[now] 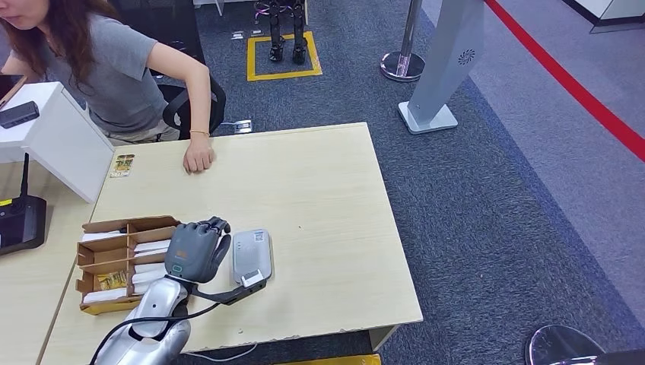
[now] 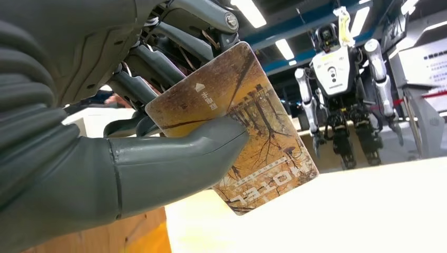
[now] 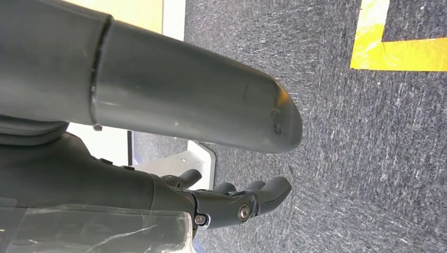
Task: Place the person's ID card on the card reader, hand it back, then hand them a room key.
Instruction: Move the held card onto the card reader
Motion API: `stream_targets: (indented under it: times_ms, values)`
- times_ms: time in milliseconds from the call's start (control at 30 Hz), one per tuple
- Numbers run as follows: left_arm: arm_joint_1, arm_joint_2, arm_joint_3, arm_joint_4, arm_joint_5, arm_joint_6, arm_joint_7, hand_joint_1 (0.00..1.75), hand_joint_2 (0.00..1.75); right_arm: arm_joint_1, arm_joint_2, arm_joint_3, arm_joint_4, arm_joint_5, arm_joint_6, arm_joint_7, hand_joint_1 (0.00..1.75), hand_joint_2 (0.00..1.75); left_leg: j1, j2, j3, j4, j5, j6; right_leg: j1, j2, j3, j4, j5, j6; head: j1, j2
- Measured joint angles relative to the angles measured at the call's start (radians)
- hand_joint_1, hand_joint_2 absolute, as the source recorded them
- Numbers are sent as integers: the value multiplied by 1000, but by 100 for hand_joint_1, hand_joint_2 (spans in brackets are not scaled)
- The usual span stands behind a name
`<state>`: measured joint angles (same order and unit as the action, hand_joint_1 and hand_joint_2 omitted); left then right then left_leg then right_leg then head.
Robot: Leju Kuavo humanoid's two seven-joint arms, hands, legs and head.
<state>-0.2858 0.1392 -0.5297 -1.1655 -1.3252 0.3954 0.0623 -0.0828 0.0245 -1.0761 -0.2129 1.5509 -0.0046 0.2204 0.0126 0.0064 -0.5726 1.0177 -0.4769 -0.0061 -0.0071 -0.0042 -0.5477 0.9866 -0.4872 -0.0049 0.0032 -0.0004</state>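
Observation:
My left hand point(image 1: 196, 249) hovers above the table point(image 1: 327, 198), between a cardboard compartment box point(image 1: 114, 262) of cards and the grey-white card reader point(image 1: 252, 255). In the left wrist view this hand point(image 2: 105, 137) pinches a brown room key card point(image 2: 253, 132), printed with autumn trees, between thumb and fingers. Another small yellowish card point(image 1: 122, 165) lies at the table's far left. The person's hand point(image 1: 198, 160) rests on the table near it. My right hand point(image 3: 158, 116) hangs over the grey carpet, fingers loose and holding nothing.
A white raised counter point(image 1: 53, 137) with a dark phone-like object point(image 1: 18, 114) stands at the left, with a black device point(image 1: 19, 220) below it. The seated person point(image 1: 99, 68) leans over the far table edge. Beyond the table stand a stanchion point(image 1: 403, 61) and a grey sign stand point(image 1: 445, 68).

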Motion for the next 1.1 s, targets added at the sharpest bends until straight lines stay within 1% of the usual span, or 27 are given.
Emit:
stream_targets:
  times_ms: [200, 433, 800, 1100]
  values:
    - [0, -22, -7, 77, -14, 4, -4, 175, 175, 0, 0, 13, 0, 4, 0, -1, 0, 0, 0, 0, 0, 0, 0, 0, 0, 0, 0, 0, 0, 0, 0, 0]
    - [-8, -34, -19, 140, -38, 34, 2, 175, 175, -1, 0, 18, 0, 9, 4, -1, 0, 0, 0, 0, 0, 0, 0, 0, 0, 0, 0, 0, 0, 0, 0, 0]
    - [-31, -39, -45, 208, -114, 85, 19, 175, 175, -2, 0, 36, 0, 13, 14, -3, 0, 0, 0, 0, 0, 0, 0, 0, 0, 0, 1, 0, 0, 0, 0, 0]
    - [-35, -50, -69, 240, -132, 97, 21, 175, 175, -3, 0, 41, 0, 17, 13, -7, 0, 0, 0, 0, 0, 0, 0, 0, 0, 0, 1, 0, 0, 0, 0, 0]
